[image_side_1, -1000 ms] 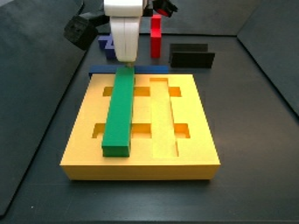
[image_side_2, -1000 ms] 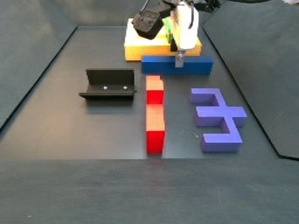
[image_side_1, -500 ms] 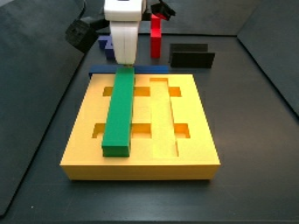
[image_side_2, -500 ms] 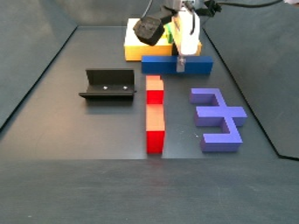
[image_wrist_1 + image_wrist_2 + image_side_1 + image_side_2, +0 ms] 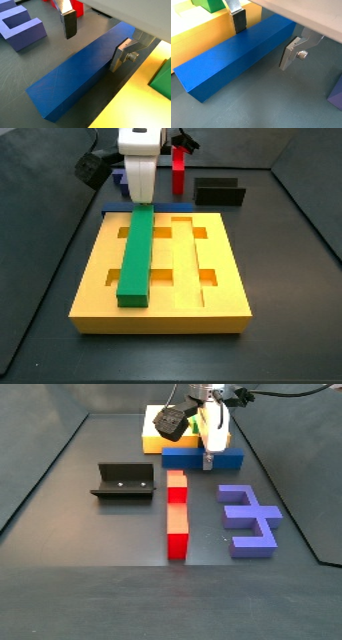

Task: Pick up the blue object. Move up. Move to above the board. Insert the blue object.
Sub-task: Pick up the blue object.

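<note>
The gripper is low over the blue object, one finger on each side, jaws wide and not squeezing. The blue object lies on the floor beside the board, mostly hidden behind it at the top of a side view.

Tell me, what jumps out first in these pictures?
Most striking is the big yellow board with a green bar lying in one of its grooves. Just beyond its far edge, the end effector is down over the blue object, one finger on each long side. On the dark floor beyond lie a red bar and a purple E-shaped block.
</note>
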Motion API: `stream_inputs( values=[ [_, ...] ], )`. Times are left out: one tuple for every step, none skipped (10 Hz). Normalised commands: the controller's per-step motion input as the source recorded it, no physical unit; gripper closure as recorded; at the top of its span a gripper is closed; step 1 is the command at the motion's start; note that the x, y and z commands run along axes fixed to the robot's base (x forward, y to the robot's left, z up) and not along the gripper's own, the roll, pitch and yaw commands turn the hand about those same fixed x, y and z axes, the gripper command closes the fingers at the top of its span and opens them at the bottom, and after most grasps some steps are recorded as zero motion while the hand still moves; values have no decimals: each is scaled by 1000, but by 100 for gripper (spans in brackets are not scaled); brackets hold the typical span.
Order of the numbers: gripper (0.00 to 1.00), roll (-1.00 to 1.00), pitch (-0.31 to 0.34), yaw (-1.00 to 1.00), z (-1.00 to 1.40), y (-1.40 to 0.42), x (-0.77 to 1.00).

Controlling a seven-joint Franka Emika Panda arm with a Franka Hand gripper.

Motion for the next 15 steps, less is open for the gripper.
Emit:
stream_inputs(
  values=[
    [0, -9, 3, 0, 0, 0, 0],
    [0, 0, 0, 0, 0, 0, 0],
    [100, 0, 0, 0, 0, 0, 0],
    [100, 0, 0, 0, 0, 0, 0],
    [100, 0, 0, 0, 0, 0, 0],
    [100, 0, 0, 0, 0, 0, 0],
    [100, 0, 0, 0, 0, 0, 0],
    [100, 0, 0, 0, 0, 0, 0],
    [100, 0, 0, 0, 0, 0, 0],
    [100, 0, 0, 0, 0, 0, 0],
    [100, 0, 0, 0, 0, 0, 0],
    [100, 0, 0, 0, 0, 0, 0],
    [100, 0, 0, 0, 0, 0, 0],
    [100, 0, 0, 0, 0, 0, 0],
    [100, 0, 0, 0, 0, 0, 0]
  ],
)
